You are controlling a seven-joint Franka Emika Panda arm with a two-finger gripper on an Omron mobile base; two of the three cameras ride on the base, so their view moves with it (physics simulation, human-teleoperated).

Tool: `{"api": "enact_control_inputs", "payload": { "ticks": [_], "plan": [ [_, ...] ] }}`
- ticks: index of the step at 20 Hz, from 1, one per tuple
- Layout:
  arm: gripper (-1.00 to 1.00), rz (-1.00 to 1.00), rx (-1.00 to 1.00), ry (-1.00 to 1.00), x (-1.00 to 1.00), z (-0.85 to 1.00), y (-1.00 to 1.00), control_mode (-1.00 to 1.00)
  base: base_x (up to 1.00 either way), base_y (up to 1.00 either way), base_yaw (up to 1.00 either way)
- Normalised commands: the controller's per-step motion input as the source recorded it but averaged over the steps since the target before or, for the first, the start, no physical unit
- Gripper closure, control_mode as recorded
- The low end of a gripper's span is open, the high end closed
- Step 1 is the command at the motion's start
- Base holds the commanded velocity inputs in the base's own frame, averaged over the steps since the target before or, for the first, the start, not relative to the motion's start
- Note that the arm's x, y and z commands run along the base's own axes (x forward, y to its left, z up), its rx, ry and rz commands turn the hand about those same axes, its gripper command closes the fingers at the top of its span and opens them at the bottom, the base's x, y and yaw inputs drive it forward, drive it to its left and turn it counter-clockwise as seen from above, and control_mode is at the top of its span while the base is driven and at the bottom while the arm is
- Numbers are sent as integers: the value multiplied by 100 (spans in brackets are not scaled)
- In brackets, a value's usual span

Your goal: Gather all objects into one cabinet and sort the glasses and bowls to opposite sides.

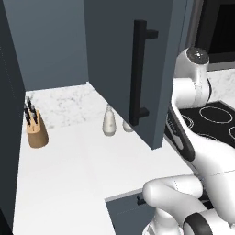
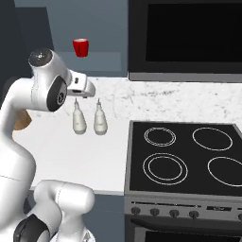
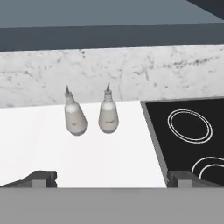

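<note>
One glossy red mug (image 2: 81, 47) stands upright on the shelf inside the slate-blue wall cabinet (image 2: 101, 62). The cabinet's door (image 1: 114, 59) is swung open, its long black bar handle (image 1: 139, 73) facing me. My gripper (image 3: 111, 178) is open with nothing between its fingers. It hovers above the white counter and looks toward the back wall. In the right base view the hand (image 2: 81, 88) is below the red mug and slightly to its left. The bowls are out of view.
Two pale shaker bottles (image 3: 75, 117) (image 3: 108, 114) stand on the white counter (image 3: 65, 153) near the marble backsplash. A black stovetop (image 2: 189, 158) lies to the right, with a dark microwave (image 2: 184, 35) above it. At the counter's far left sits a wooden knife block (image 1: 36, 130).
</note>
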Motion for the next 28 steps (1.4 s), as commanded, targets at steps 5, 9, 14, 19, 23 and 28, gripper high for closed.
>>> {"api": "enact_control_inputs", "payload": {
  "ticks": [5,9,14,19,23,28],
  "plan": [
    [-100,0,5,-18,0,29,0,-100,0,0,0],
    [-100,0,5,-17,1,40,0,-100,0,0,0],
    [-100,0,5,-17,3,40,0,-100,0,0,0],
    [-100,0,3,-14,8,38,0,-100,0,0,0],
    [-100,0,2,-10,16,33,0,-100,0,0,0],
    [-100,1,0,-7,24,27,0,-100,0,0,0]
  ]
}}
